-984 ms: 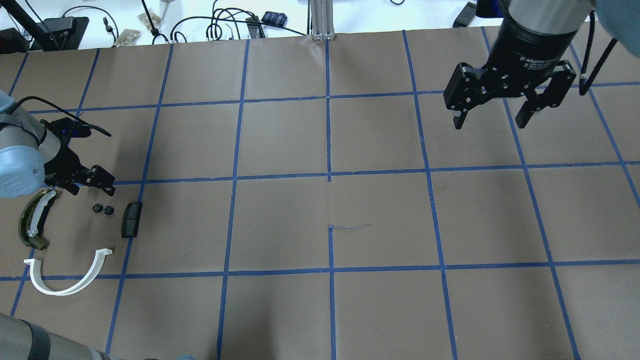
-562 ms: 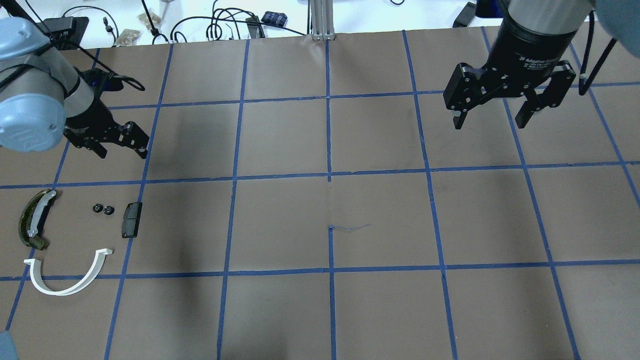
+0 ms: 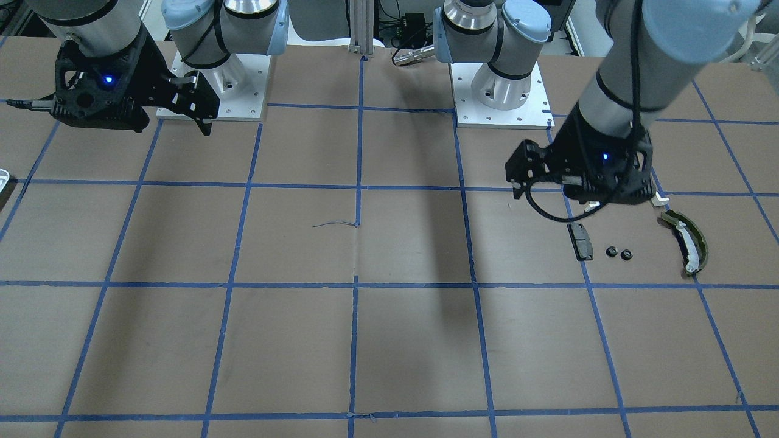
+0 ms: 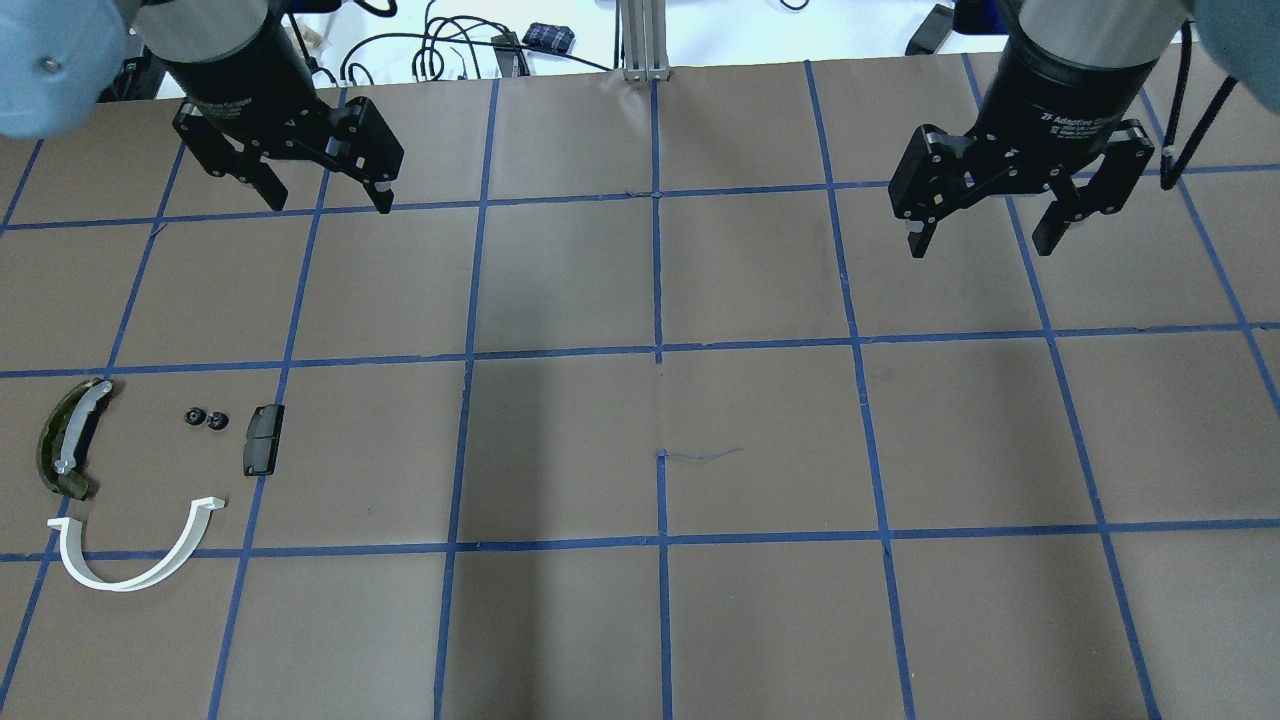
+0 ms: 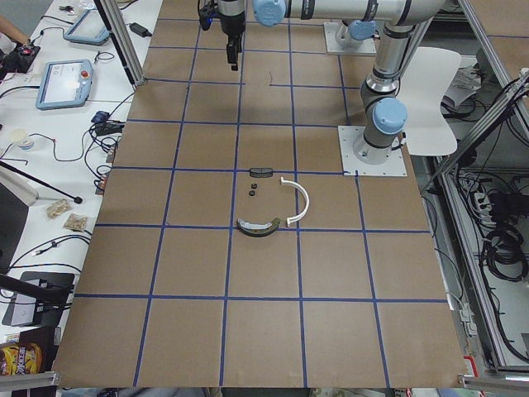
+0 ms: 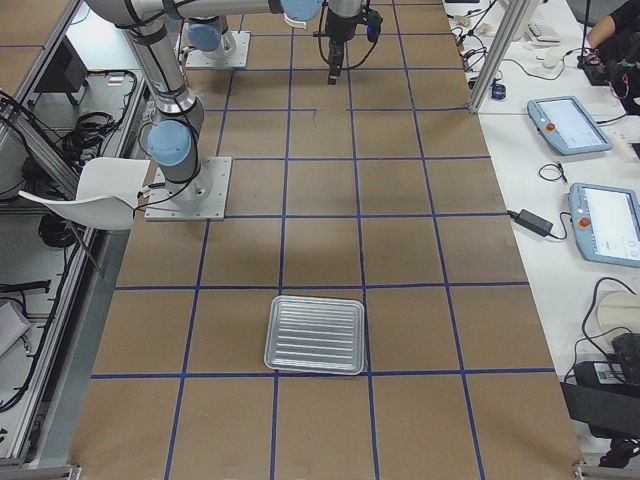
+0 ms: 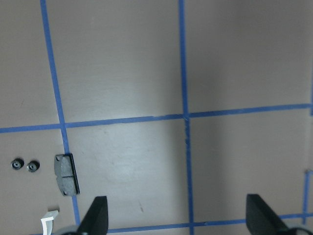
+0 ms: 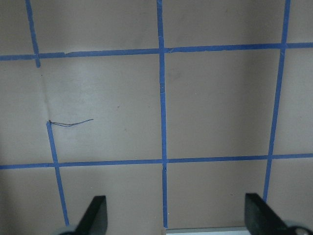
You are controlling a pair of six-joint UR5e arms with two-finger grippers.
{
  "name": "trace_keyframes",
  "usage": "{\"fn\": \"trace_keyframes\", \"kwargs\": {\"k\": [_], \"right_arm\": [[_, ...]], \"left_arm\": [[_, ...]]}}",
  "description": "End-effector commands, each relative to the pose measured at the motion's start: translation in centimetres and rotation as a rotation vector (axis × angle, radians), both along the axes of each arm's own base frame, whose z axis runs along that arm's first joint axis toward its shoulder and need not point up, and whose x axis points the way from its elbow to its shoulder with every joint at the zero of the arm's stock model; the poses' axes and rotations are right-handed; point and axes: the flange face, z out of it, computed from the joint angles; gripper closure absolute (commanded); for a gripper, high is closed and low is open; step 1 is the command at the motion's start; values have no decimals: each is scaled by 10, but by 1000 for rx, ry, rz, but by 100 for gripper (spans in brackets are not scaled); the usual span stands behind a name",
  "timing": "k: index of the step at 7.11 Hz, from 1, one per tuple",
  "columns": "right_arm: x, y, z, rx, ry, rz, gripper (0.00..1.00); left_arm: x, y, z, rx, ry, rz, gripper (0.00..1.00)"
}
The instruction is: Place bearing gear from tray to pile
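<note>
Overhead exterior view gives you most of the story. The two small black bearing gears [image 4: 216, 420] sit side by side on the brown paper-covered surface with its blue tape grid [image 4: 760, 430]. They're between the olive-green curved piece with the white strip [image 4: 62, 445] and the small dark grey block [image 4: 263, 440], near the block but not touching it. The white half-ring arc [image 4: 135, 565] lies a bit nearer the robot. So the gears are in the pile.

The left gripper [image 4: 328, 200] hangs high, off to the far side of the pile, jaws spread wide with nothing between them. Your left wrist view backs that up: it looks down on the block and gears in its lower left corner. The right gripper [image 4: 980, 245] is up in the air too, jaws released and empty.

The silvery ribbed rectangular tray with the rounded rim [image 6: 315, 340] only shows properly in the exterior right view, well apart from the pile at the robot's right end of the surface. I can't spot a gear in it at that size.

My read: the drop-off looks finished. If you've got another gear to move, the next move is a trip to the tray with open jaws, centred over something tiny, so go slow on the descent.
</note>
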Motion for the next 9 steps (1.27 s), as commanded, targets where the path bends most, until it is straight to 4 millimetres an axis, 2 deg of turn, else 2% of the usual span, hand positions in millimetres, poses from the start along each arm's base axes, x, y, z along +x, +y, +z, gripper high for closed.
{"fn": "trace_keyframes", "kwargs": {"k": [1,2,3,5,6,9], "right_arm": [[0,0,0,0,2,6,0],[0,0,0,0,2,6,0],[-1,0,0,0,2,4,0],[0,0,0,0,2,6,0],[0,0,0,1,3,6,0],[0,0,0,1,3,-2,0]], "left_arm": [[-9,32,20,-7,-5,-27,0],[-7,28,11,-48,0,-10,0],[2,16,5,-101,1,11,0],[15,23,5,-64,-3,95,0],[13,21,12,-76,-5,99,0],[14,24,13,-50,-1,103,0]]}}
